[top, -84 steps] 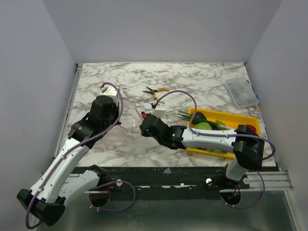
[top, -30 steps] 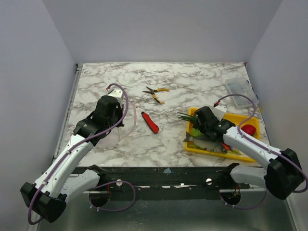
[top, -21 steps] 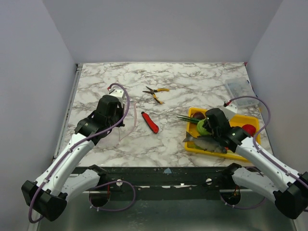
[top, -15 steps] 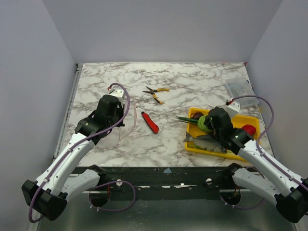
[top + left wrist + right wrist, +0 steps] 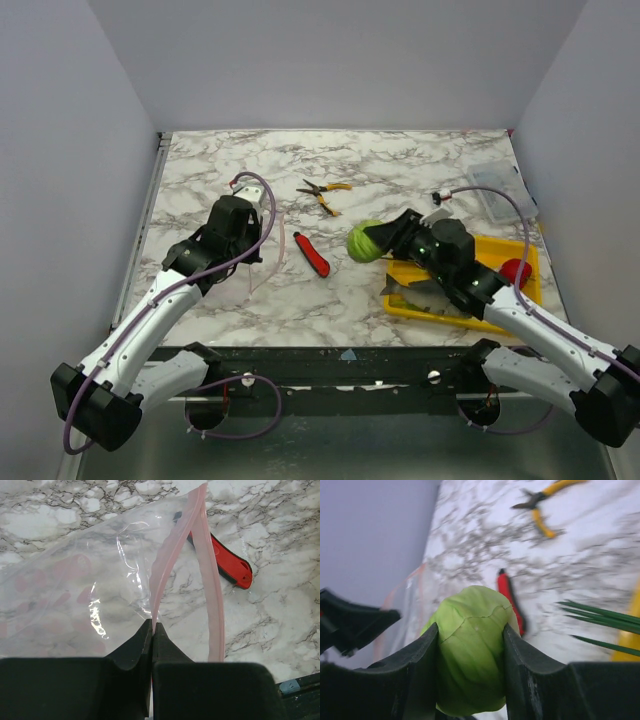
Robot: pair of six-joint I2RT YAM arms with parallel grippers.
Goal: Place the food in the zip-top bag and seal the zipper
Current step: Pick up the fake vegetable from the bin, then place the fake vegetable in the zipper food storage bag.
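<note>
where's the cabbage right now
In the top view, the cabbage sits clamped in the right gripper, over the table between the red-handled knife and the yellow tray.

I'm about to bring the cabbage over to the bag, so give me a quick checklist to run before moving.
1. Grip on the cabbage by the right gripper: ok.
2. One zipper lip pinched by the left gripper: ok.
3. Mouth of the zip-top bag parted: ok.
4. Mouth wide enough for the cabbage: cannot tell.
5. Clearance over the red knife lying between cabbage and bag: ok.
</note>
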